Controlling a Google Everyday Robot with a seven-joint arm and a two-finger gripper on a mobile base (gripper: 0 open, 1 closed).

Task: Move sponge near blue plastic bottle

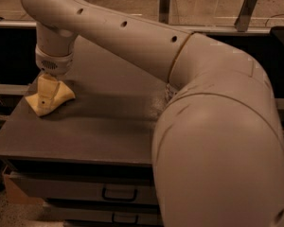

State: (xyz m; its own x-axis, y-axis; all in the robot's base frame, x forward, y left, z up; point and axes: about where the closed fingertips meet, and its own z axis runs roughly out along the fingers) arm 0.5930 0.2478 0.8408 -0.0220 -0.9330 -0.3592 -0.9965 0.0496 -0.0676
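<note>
Camera view puts the sponge by the table's left edge, about midway between front and back, under the gripper, which is down on it. Whether the gripper has the sponge clamped or only rests against it, I cannot tell. Toward the table's middle the dark top shows nothing else. At the table's right side the robot's bulky arm blocks the rest, and no bottle is in sight. My judgement: the task is at its pickup stage, with carrying and placing the sponge by the bottle left to do.
</note>
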